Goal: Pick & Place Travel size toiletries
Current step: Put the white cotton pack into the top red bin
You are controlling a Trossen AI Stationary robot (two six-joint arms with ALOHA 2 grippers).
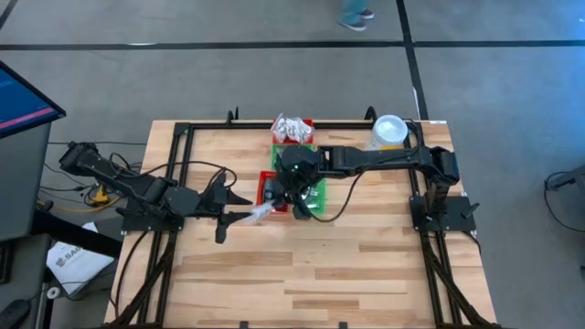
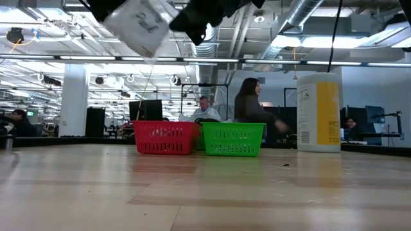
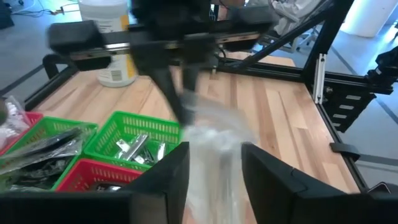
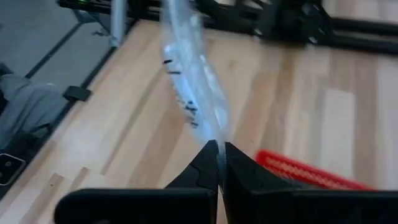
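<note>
sachet handover between two grippers above the table

high view: the table (image 1: 302, 265) is a pale wooden top inside a dark frame. the left arm reaches in from the table's left side, and the left gripper (image 1: 239, 217) points toward the middle. the right arm stretches across from the right side, and the right gripper (image 1: 294, 203) hangs at the cluster of trays. a white crinkly sachet (image 1: 259, 213) lies in the air between the two grippers, just left of the red tray (image 1: 266, 183) and clear of the table top. a green tray (image 1: 317, 197) sits beside the red one, and a further tray (image 1: 292, 129) behind them holds more white sachets. a yellow canister (image 1: 388, 132) with a white lid stands near the far right corner.

right wrist view: the right gripper (image 4: 220, 163) has its two dark fingers pressed together on the lower edge of the sachet (image 4: 189, 74), which rises from the pinch as a thin translucent strip.

left wrist view: the left gripper (image 3: 214, 177) shows its fingers parted, with the blurred sachet (image 3: 214, 146) in the gap between them; whether either finger touches it cannot be told. the green tray (image 3: 134, 140) here holds short silvery tubes (image 3: 134, 148).

low view: the sachet (image 2: 140, 22) hangs high above the table top, and the red tray (image 2: 165, 136), green tray (image 2: 232, 139) and canister (image 2: 319, 112) stand behind it. people are in the room beyond.
</note>
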